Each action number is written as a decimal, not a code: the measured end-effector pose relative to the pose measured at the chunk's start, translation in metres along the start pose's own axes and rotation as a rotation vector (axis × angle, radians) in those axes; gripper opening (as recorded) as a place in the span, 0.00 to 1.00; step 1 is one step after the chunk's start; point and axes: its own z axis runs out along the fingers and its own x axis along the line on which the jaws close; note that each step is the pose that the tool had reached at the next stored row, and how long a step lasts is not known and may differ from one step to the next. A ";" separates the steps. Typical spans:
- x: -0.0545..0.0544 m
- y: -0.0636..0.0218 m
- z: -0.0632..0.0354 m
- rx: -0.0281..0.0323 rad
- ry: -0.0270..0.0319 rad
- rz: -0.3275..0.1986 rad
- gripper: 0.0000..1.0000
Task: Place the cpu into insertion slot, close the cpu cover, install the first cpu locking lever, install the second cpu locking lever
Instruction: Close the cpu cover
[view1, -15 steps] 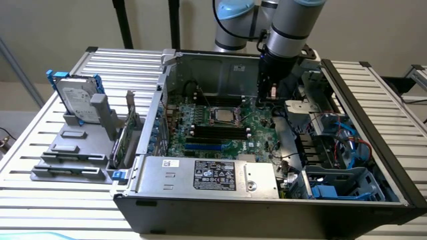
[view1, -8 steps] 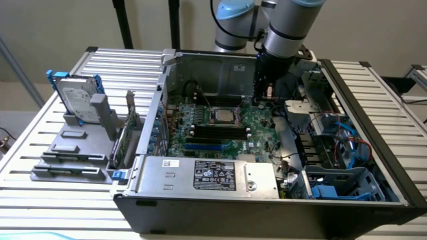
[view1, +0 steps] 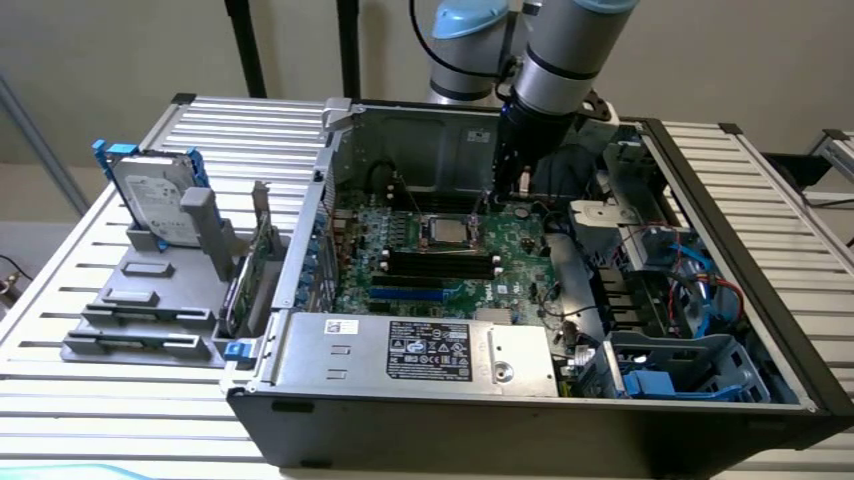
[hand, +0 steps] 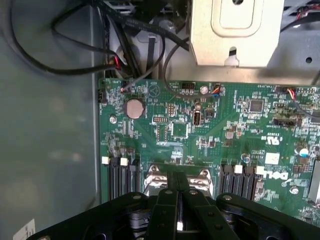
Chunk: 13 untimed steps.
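Slatted metal desk (view1: 120, 410) carries an open computer case (view1: 534, 440), and I am working down inside it; my end effector (hand: 178, 210) has its fingers pressed together, closed, and I cannot tell whether anything thin is pinched between them; it hangs close over the silvery cpu cover (hand: 156, 180), near one edge of the insertion slot (view1: 424, 236); in the exterior view a pale square, which I take for the cpu (view1: 449, 233), lies within that slot's metal frame, so I judge it seated; whether the cover is fully down, or either locking lever hooked, I cannot tell; around the slot spreads the green circuit board (hand: 225, 125), with long black memory slots (view1: 441, 265) just beside it; loose cables (hand: 125, 45) run along the case wall; my worry is that narrow closed tips pressing off-centre could slip off a springy lever and gouge the board, or skew the cover over the chip.
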 end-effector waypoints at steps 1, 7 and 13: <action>0.000 -0.0021 0.0002 0.0029 0.0001 0.000 0.11; 0.000 -0.0142 0.0015 0.0166 0.0000 -0.001 0.11; 0.000 -0.0253 0.0031 0.0290 -0.0002 -0.004 0.11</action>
